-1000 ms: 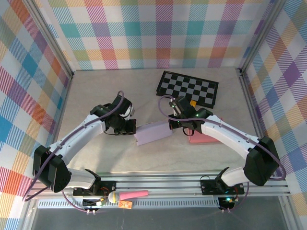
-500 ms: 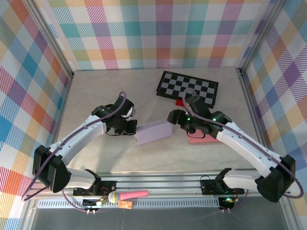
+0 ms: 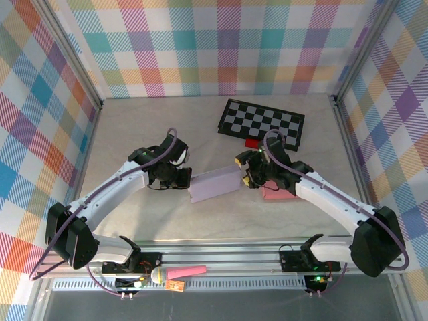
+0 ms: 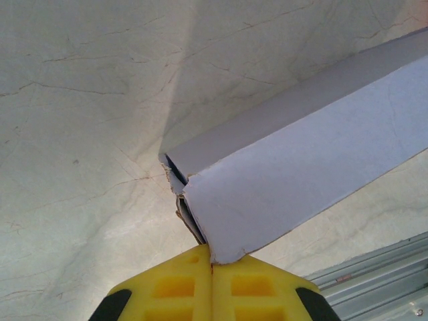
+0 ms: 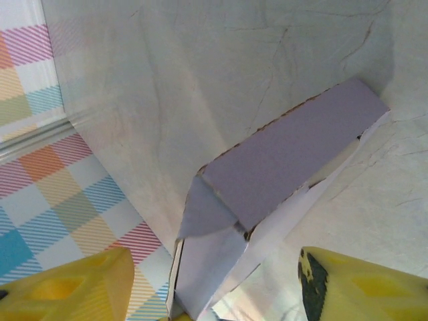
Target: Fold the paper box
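Observation:
The paper box is a lavender carton lying flat on the middle of the table. My left gripper is at its left end. In the left wrist view the yellow fingers are pressed together, shut on a corner flap of the box. My right gripper stands open at the box's right end. In the right wrist view the box stretches away from that gripper. Its loose end flaps hang between the spread yellow fingertips, touching neither.
A black-and-white checkered mat lies at the back right with a small red thing at its near edge. A pink flat piece lies under the right arm. Plaid walls surround the table; a metal rail runs along the front.
The right gripper has opened and let go of the box's right end, and its wrist has swung round and come back to that end. The left gripper and the box have stayed put.

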`<state>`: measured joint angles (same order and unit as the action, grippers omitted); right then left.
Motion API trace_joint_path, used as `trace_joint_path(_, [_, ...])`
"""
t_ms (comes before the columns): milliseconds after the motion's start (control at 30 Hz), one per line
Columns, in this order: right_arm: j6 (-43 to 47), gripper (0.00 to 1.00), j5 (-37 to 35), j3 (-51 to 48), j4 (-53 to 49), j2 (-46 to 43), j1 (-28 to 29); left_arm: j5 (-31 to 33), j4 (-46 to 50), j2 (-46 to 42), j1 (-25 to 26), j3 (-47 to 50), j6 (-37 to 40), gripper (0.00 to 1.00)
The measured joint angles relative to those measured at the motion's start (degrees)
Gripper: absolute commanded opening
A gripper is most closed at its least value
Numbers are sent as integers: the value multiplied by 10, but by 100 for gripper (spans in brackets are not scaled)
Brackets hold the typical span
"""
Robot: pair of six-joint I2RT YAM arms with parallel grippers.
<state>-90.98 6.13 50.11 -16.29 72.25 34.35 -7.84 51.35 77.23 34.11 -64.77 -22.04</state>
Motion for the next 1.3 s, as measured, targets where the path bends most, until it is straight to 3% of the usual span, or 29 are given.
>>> trace_joint_path(367, [-16,35,23,-26,52,22,-10,0,8,0,4,-3,-7,7])
trace_joint_path(400, [-14,33,23,-26,51,22,-10,-1,7,0,5,-3,-10,10])
trace_joint_path(500, [-2,29,23,-26,50,22,-10,-5,9,-6,7,-3,-31,31])
trace_joint_path(633, [13,26,23,-26,49,23,-10,-12,7,-35,6,-2,-72,44])
trace_joint_path(933, [34,25,23,-14,37,36,-11,-73,-66,-113,-66,60,-243,48])
trace_joint_path(1300, [37,25,26,-2,21,43,-13,-103,-100,-90,-69,98,-279,46])
